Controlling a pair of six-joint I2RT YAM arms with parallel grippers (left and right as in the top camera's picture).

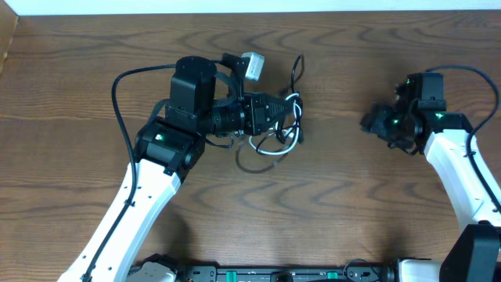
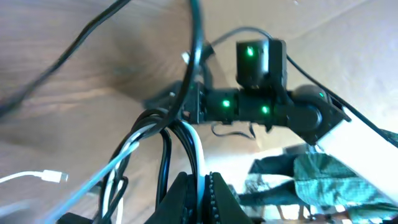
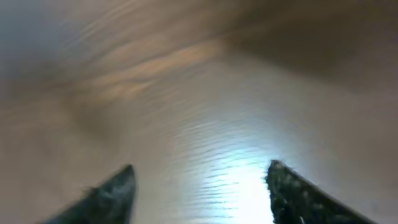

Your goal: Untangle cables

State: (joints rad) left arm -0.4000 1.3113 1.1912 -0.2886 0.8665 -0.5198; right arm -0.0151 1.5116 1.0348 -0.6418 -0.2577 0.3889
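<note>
table (image 1: pixel 352 47): dark wood grain, with nothing else lying on it near the work.

left arm (image 1: pixel 149 188): reaches in from the lower left to the table's middle. right arm (image 1: pixel 462 168): stands well apart at the right edge, its head turned toward the middle.

left claw (image 1: pixel 283 113): clenched on the cables (image 1: pixel 282 129). the left wrist view shows the fingers (image 2: pixel 183 193) pressed together on the white cable (image 2: pixel 196 155), with the black cable (image 2: pixel 165 158) running in beside it. whether the black strand is truly pinched cannot be told.

right claw (image 1: pixel 374 121): released. its fingers (image 3: pixel 109 196) stand apart over bare wood with nothing between them; this view is blurred.

cables: bunched at the left claw near the table's centre, with loops spilling below and to the right of it. one black end rises toward the far edge. a white plug (image 2: pixel 55 177) hangs free above the wood.

step, by judgement: one arm anchors the knot and the other is not yet engaged. little separation is done; the two colours remain crossed.

next move, by judgement: the right claw must come across, pick a single loose strand clear of the other colour, and draw it out sideways while the left grip holds.

writing: none legible. only green lamps show on the right arm.
</note>
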